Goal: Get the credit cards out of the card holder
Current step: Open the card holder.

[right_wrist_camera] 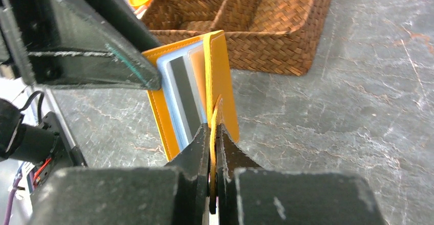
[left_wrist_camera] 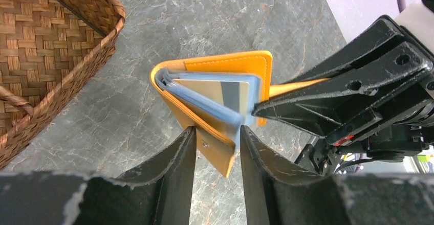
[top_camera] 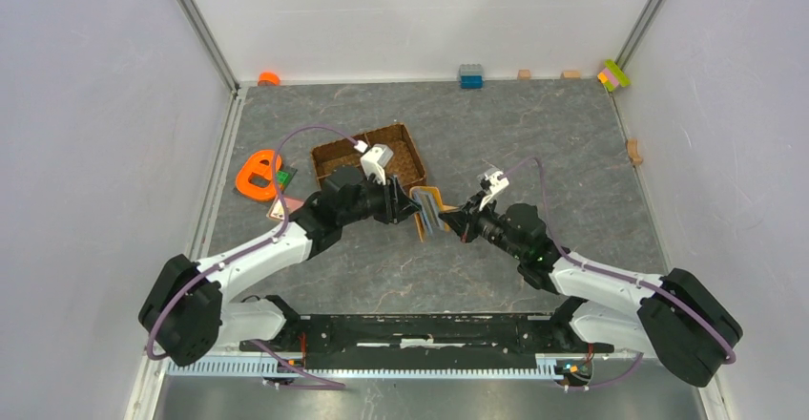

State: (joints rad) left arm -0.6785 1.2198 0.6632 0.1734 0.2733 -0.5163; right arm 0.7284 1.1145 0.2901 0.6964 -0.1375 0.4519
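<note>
Orange and thin, a flap of the card holder is being pinched by the right gripper. Its jaws are pressed tight together on the flap.

The left gripper is being held at a lower corner of the same card holder. One finger is sitting on each side of the front cover and the blue lining. Those jaws are partly spread. It cannot be told if the corner is being squeezed or only framed.

Between the two grippers the card holder is being held open on its edge. It is just in front of the woven tray, by the tray's near corner.

The credit cards are being kept inside the blue sleeves. Only a pale face and a grey stripe are showing, so no card has been pulled out yet.

The card holder is probably light and floppy, so it may get bent if it is tugged hard. The cards are likely stiff, smooth and slippery, and snug in their sleeves. A card is best taken by its bare edge, where it is peeking out of a sleeve. It is best pulled straight along the slot while the cover is being held by the other gripper.

Further off, to the left of the tray, an orange toy is lying flat.
</note>
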